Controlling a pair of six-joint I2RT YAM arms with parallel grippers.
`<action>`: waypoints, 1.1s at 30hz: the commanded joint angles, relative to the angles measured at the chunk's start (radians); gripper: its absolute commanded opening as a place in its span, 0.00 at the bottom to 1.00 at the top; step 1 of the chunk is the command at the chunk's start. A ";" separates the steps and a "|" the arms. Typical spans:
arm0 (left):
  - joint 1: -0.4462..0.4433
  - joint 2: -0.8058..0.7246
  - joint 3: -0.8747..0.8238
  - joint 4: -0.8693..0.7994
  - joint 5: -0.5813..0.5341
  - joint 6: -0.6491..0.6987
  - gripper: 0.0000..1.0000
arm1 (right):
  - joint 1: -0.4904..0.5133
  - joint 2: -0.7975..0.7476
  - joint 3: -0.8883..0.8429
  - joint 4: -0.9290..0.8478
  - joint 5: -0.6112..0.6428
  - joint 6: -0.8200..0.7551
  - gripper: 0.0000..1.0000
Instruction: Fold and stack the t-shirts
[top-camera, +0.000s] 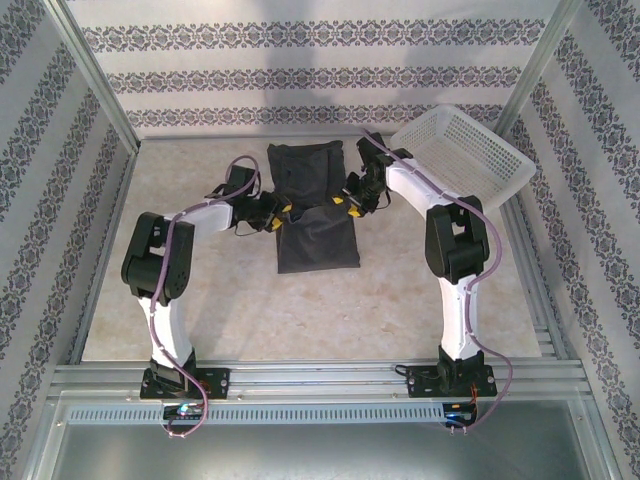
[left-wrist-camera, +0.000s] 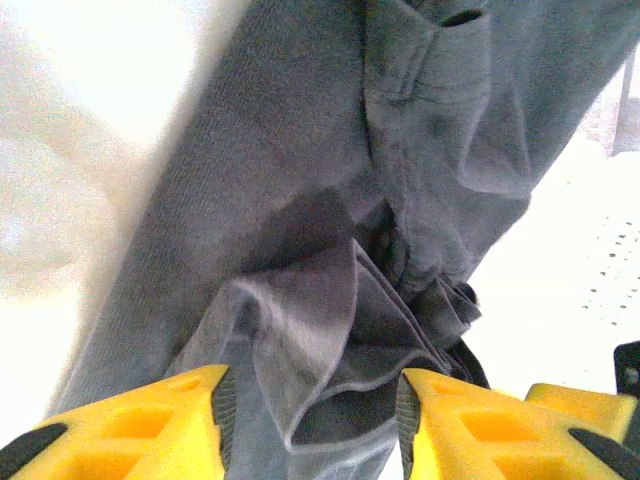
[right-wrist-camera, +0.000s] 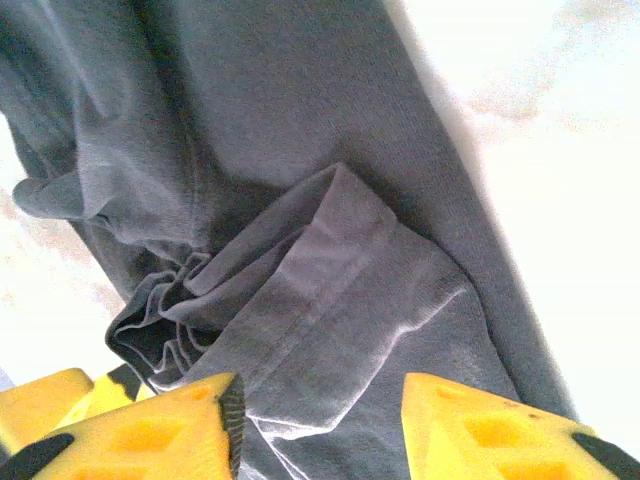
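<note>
A dark charcoal t-shirt (top-camera: 318, 240) lies as a long folded strip in the middle of the table, its far part (top-camera: 305, 170) reaching toward the back wall. My left gripper (top-camera: 283, 210) sits at the strip's left edge and my right gripper (top-camera: 350, 205) at its right edge, about halfway along. In the left wrist view, the left gripper (left-wrist-camera: 310, 400) is open, its yellow fingers (left-wrist-camera: 160, 425) astride bunched folds of the t-shirt (left-wrist-camera: 300, 200). The right gripper (right-wrist-camera: 320, 400) is open too, over a sleeve hem of the t-shirt (right-wrist-camera: 330, 280).
A white mesh basket (top-camera: 465, 150) rests tilted at the back right corner, close behind the right arm. Patterned walls and metal frame posts enclose the table (top-camera: 230, 310). Bare tabletop lies in front of the t-shirt and to its left.
</note>
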 joint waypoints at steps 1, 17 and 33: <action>0.002 -0.201 -0.077 -0.134 -0.110 0.053 0.47 | -0.018 -0.070 -0.001 -0.011 -0.004 -0.083 0.50; -0.176 -0.289 -0.456 0.108 -0.053 -0.241 0.52 | 0.036 -0.334 -0.627 0.171 -0.081 -0.059 0.53; -0.179 -0.177 -0.365 0.098 -0.066 -0.209 0.19 | 0.077 -0.299 -0.621 0.093 -0.003 -0.035 0.48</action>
